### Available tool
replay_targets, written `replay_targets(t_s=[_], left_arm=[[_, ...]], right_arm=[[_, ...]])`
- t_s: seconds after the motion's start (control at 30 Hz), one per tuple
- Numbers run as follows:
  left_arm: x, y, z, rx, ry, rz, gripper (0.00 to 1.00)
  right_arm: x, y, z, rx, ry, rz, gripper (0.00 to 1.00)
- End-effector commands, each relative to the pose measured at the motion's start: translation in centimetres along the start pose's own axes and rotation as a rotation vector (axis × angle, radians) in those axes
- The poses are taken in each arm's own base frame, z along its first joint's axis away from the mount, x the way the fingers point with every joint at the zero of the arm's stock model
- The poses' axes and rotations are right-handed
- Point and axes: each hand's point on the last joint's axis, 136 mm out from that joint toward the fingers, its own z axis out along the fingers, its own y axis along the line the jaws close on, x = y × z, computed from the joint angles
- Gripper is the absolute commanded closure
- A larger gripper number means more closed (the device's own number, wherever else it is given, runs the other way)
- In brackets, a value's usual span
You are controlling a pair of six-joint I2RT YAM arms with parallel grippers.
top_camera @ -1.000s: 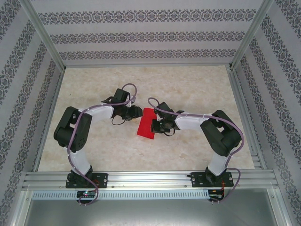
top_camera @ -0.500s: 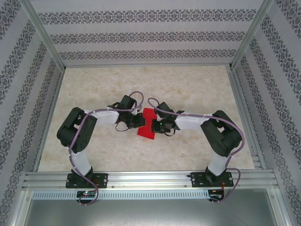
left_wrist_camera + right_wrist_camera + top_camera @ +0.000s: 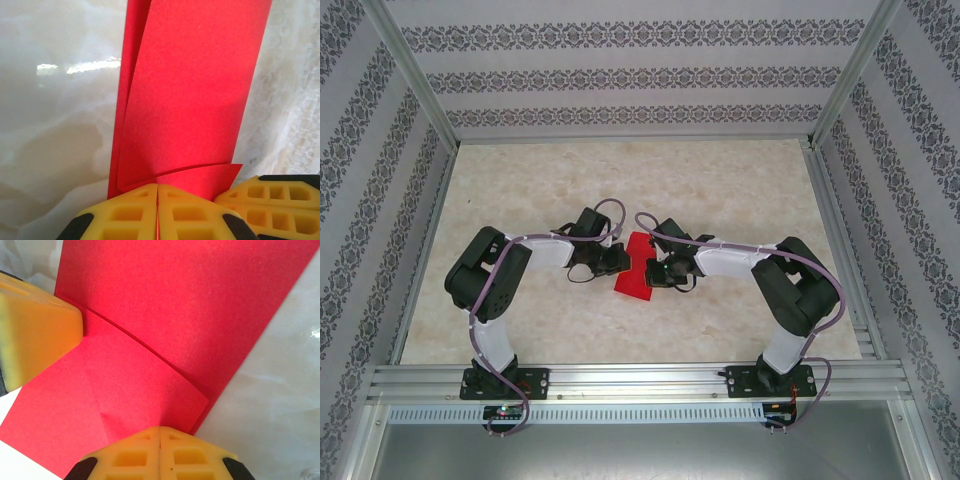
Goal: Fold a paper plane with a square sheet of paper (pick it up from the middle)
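In the top view, the sheet of red paper sits near the middle of the frame over the pale marbled desk. It is a narrow folded strip running from upper right to lower left. The left claw meets it from the left and the right claw from the right, almost facing each other across the strip. From that height the paper may be flat on the desk or raised a little; it is too small to tell.

In the left wrist view, the left claw is at the bottom of the frame. Its yellow pads are pressed together with a thin red edge caught in the seam, so it is clamped on the sheet of red paper. The paper rises to the top edge in overlapping layers, with a small curved flap at its lower end. The right claw's pads show at the lower right, just beside that flap.

In the right wrist view, the right claw is at bottom centre. Its pads are together on the near edge of a creased flap of the paper, so it too is pinching the sheet. One of the left claw's pads touches the paper at the left edge.
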Motion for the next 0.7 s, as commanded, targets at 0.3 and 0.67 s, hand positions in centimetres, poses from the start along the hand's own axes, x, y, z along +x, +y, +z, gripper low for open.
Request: replay_targets(t_s=[0.3,0.67], left_arm=[[0.4,-0.3,0.8,-0.018,0.009,0.014,0.92],[3.2,4.4,1.7,-0.264,0.104,-0.019,0.94]], right_arm=[[-0.3,0.6,-0.7,-0.004,-0.006,-0.017,0.94],[-2.2,5.8,-2.3,-0.144,-0.138,-0.08,0.93]])
